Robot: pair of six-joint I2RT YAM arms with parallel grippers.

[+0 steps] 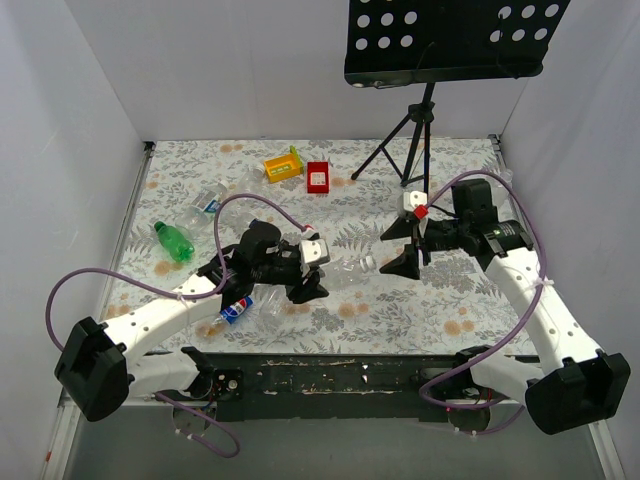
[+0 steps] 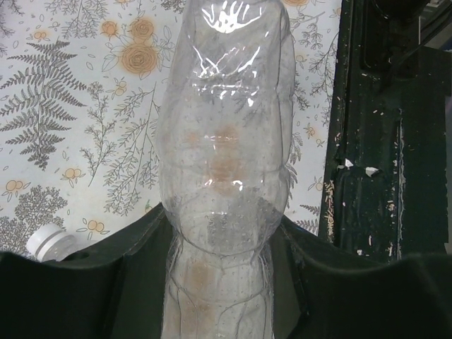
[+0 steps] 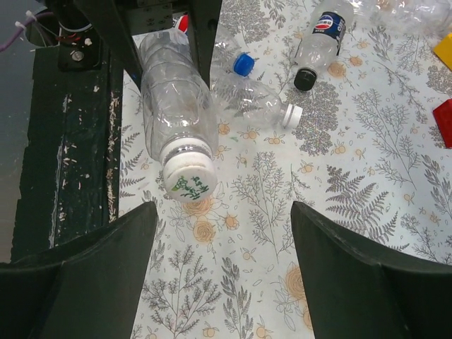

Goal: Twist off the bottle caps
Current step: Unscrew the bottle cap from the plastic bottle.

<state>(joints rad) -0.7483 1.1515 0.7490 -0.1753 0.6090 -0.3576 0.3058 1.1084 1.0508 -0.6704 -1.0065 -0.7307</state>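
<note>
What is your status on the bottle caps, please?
Left gripper shut on clear bottle. Right gripper open, short of its white cap. Cap still on. Nothing between.

Top external: high, behind the arm bases, facing down and forward, far enough to take in the whole floral table (image 1: pixel 400 310). Left wrist: looks past the left gripper (image 2: pixel 222 219) down at the table, very close on the clear bottle (image 2: pixel 226 127). Right wrist: looks out between the right gripper (image 3: pixel 224 212) fingers, near the table, facing the left arm. All three share that bottle; its white cap (image 3: pixel 189 180) faces the right wrist view.
</note>
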